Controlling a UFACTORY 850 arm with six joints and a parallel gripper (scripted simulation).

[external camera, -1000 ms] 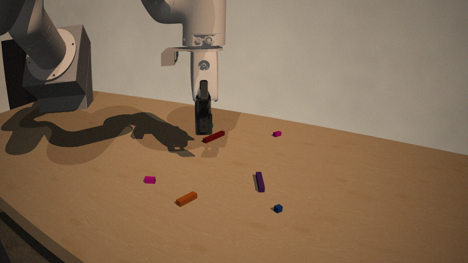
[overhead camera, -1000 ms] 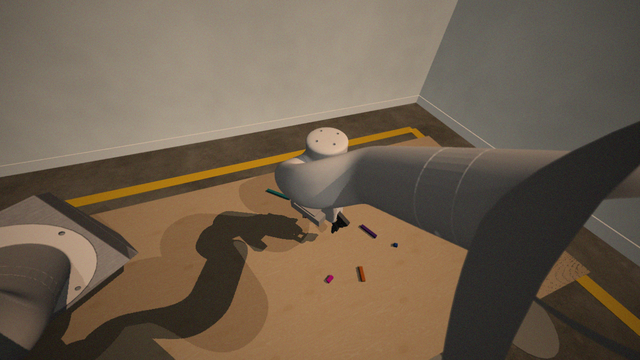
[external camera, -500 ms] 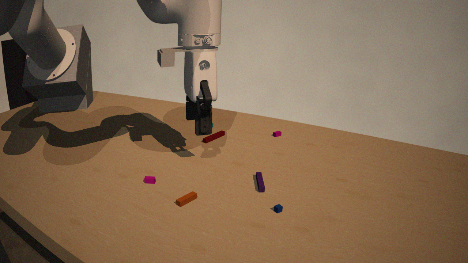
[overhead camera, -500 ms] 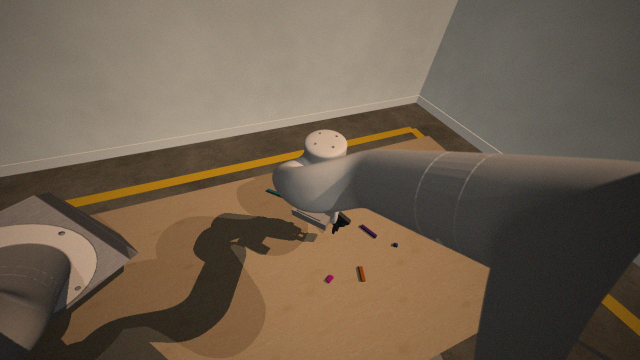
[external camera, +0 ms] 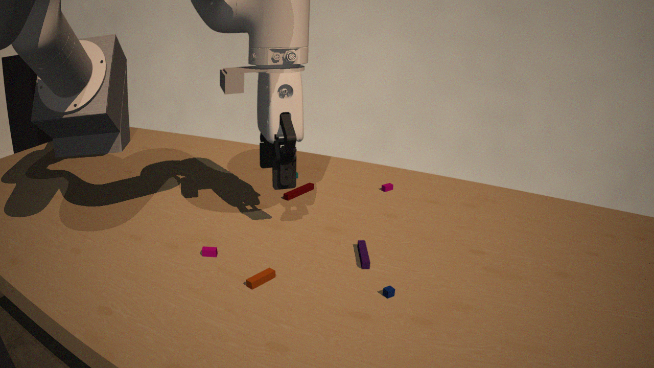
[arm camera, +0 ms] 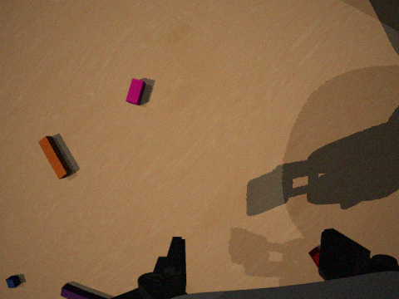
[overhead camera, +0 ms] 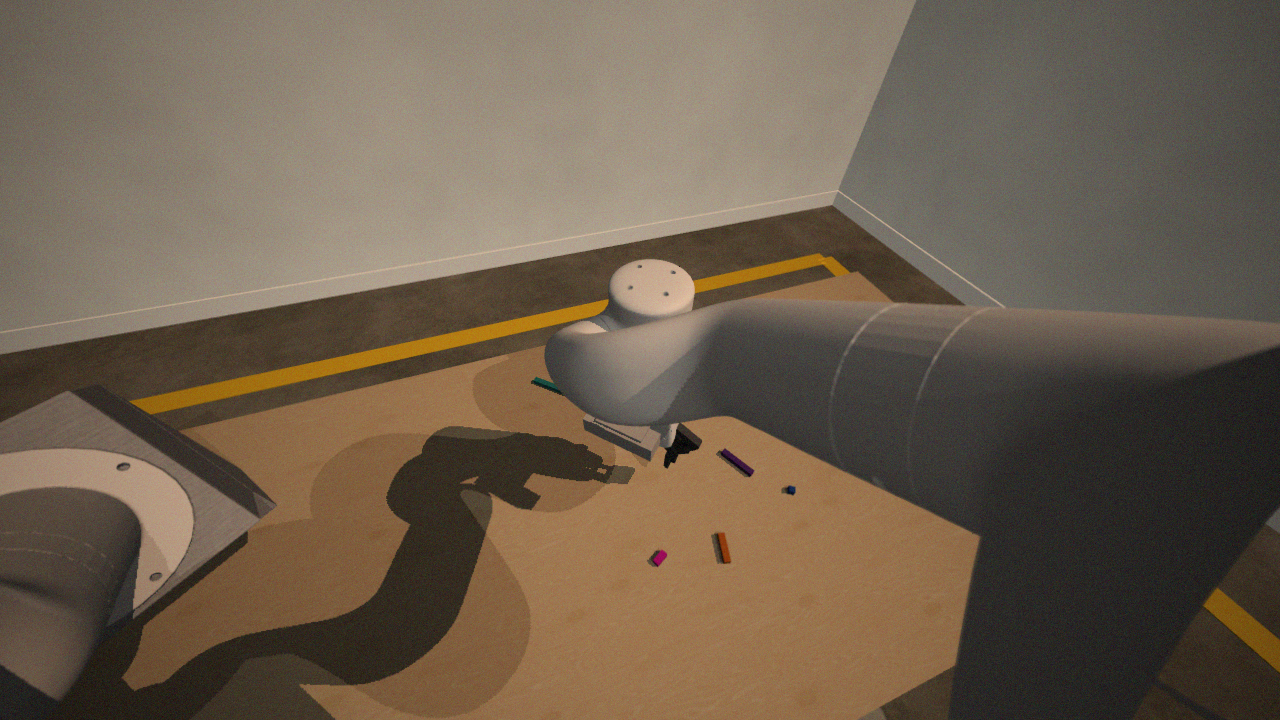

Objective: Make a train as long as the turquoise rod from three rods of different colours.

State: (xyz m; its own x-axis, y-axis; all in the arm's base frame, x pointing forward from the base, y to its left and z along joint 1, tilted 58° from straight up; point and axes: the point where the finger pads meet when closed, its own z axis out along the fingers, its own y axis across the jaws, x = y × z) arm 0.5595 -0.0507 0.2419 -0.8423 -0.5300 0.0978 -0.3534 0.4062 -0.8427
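The black two-finger gripper [overhead camera: 677,452] [external camera: 275,177] [arm camera: 255,257] is wide open and has hold of nothing. Its fingers point straight down, and their tips are up above the light brown wooden table [overhead camera: 626,644] [external camera: 457,320] [arm camera: 208,62]. One finger is nearer the outside camera than the other. The big, smooth, pale grey and white arm [overhead camera: 778,358] [external camera: 281,27] reaches out over the table and bends down at its wrist. A grey block on a flat bracket [overhead camera: 622,437] [external camera: 232,81] sticks out sideways from the wrist. The arm starts at a grey metal box base [overhead camera: 219,501] [external camera: 116,91], well apart from the gripper.

The dark red rod [external camera: 299,191] [arm camera: 314,256] lies flat near the gripper, and one finger hides part of it in the wrist view. The turquoise rod [overhead camera: 546,385] [external camera: 296,175] is behind the gripper in the outside view, mostly hidden. A small magenta rod [external camera: 387,187] lies off to one side.

Farther out lies the dark purple rod [overhead camera: 736,462] [external camera: 363,254] [arm camera: 79,291], with the little blue cube-shaped rod [overhead camera: 791,489] [external camera: 388,292] [arm camera: 12,281] near one end. The orange rod [overhead camera: 723,548] [external camera: 260,278] [arm camera: 53,158] lies near another small magenta rod [overhead camera: 659,558] [external camera: 209,251] [arm camera: 135,91], but they don't touch. The rods I can see are apart, so no three make a train.
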